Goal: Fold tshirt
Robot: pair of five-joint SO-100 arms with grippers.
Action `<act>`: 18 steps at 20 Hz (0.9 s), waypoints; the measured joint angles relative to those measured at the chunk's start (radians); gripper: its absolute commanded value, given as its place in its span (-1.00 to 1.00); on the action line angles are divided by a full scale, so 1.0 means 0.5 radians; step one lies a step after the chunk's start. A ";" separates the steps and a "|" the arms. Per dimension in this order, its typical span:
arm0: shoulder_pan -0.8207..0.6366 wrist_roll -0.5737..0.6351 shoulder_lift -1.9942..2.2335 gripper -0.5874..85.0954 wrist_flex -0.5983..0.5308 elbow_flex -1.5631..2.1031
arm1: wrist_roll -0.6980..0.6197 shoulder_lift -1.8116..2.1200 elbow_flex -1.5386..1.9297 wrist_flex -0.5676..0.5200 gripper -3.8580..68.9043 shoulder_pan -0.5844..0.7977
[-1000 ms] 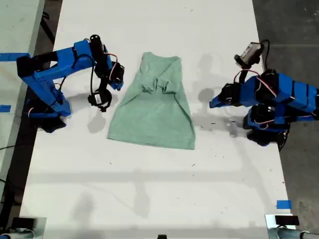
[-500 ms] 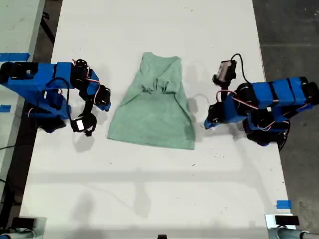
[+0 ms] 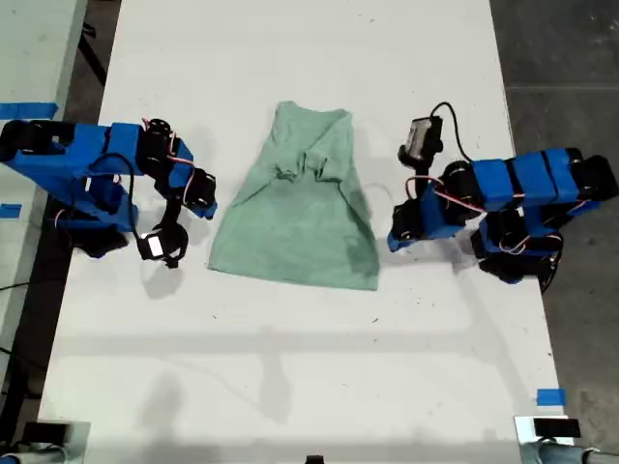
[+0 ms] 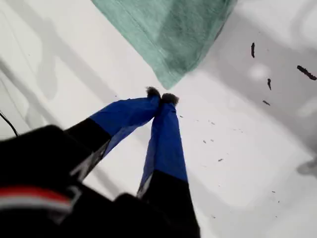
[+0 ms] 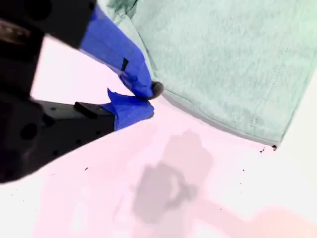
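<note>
The pale mint-green tshirt (image 3: pixel 300 217) lies flat on the white table (image 3: pixel 290 367), with its sleeves folded in and its hem toward the exterior view's bottom. My first gripper (image 3: pixel 392 242) is on the arm at the exterior view's right. It is low over the table and shut (image 4: pixel 161 95), its tips just short of a hem corner of the tshirt (image 4: pixel 168 29). My second gripper (image 3: pixel 206 205), on the arm at the exterior view's left, is shut (image 5: pixel 151 99) beside the side edge of the tshirt (image 5: pixel 223 59), holding nothing.
Blue tape (image 3: pixel 549 396) marks the table near the exterior view's bottom right. Small dark specks (image 4: pixel 307 73) dot the surface by my first gripper. A second table with blue tape (image 3: pixel 24 109) stands at the exterior view's left, and grey floor (image 3: pixel 561 58) at its right.
Both arms have come down toward the table. The first gripper moved in toward the hem corner. The second gripper swung down beside the side edge. The tshirt has not moved.
</note>
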 measured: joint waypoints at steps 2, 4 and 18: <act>0.000 0.000 -0.018 -0.98 -0.012 0.000 | -0.006 0.000 0.000 0.000 -0.21 0.000; 0.006 0.000 -0.028 -0.98 -0.021 0.000 | -0.025 0.000 0.003 -0.028 -0.07 0.003; 0.052 -0.055 -0.028 -0.98 -0.025 0.012 | -0.199 -0.831 0.347 -0.788 -0.76 0.123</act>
